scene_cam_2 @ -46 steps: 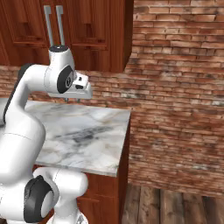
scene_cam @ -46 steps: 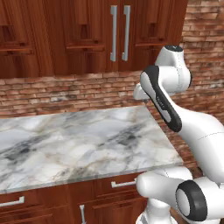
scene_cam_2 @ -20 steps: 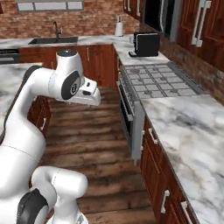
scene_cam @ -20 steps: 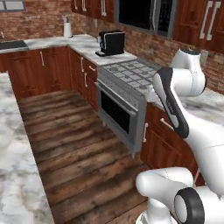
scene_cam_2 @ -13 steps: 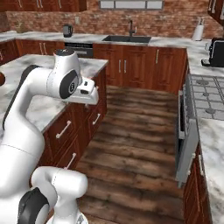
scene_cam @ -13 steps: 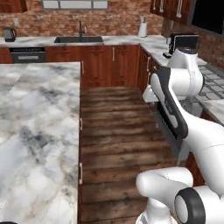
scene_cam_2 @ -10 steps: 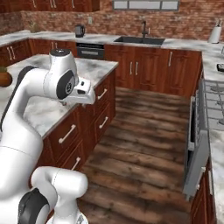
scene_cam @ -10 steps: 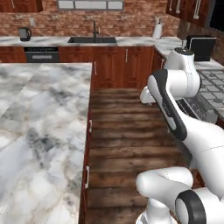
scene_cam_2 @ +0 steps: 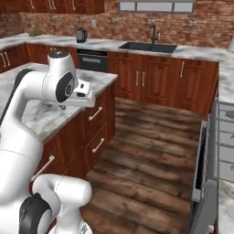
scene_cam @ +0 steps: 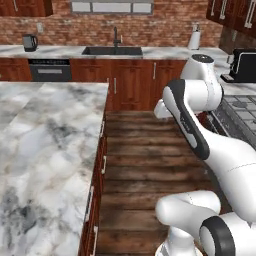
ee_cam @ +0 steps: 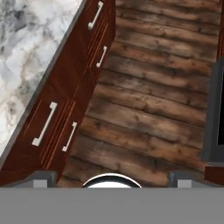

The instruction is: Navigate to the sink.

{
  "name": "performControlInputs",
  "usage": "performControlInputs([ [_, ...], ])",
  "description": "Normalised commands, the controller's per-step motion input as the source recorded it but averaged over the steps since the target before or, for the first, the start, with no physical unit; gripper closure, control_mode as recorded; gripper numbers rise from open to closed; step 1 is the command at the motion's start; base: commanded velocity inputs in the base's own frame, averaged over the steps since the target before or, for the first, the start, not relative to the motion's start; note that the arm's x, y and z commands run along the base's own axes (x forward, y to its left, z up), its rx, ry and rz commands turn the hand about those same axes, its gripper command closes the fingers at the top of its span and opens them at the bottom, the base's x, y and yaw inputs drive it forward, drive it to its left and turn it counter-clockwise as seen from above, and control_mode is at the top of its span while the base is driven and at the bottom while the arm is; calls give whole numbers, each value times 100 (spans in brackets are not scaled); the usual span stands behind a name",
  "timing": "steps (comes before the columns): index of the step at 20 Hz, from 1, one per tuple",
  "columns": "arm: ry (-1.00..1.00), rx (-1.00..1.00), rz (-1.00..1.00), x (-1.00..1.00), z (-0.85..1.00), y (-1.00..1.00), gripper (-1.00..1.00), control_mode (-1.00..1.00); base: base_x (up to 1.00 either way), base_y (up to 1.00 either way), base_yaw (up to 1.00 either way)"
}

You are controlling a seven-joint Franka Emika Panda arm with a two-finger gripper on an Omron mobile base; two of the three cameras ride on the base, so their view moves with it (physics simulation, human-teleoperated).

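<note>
Wood-floor aisle ahead, sink (scene_cam: 112, 50) at twelve o'clock; island desk (scene_cam: 45, 145) corner could clip us; tool (ee_cam: 111, 180) spread, empty.

The white arm is folded upright above its base, elbow high. Its gripper (ee_cam: 111, 177) points down, fingertips (ee_cam: 43, 177) set wide apart, holding nothing.

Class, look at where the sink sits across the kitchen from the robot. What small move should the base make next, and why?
Probably drive straight ahead along the wooden floor. The sink sits in the far counter, ahead across the aisle, and the marble island on the left and the stove on the right leave that aisle open.
</note>
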Motion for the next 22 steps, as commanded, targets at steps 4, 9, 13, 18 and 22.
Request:
performControlInputs([
  [4, 0, 0, 0, 0, 0, 0, -100, 100, 100, -61, -4],
  [9, 0, 0, 0, 0, 0, 0, -100, 100, 100, -45, -7],
  [13, 0, 0, 0, 0, 0, 0, -100, 100, 100, -29, -3],
  [18, 0, 0, 0, 0, 0, 0, -100, 100, 100, -37, -3],
  [22, 0, 0, 0, 0, 0, 0, -100, 100, 100, -39, -1],
])
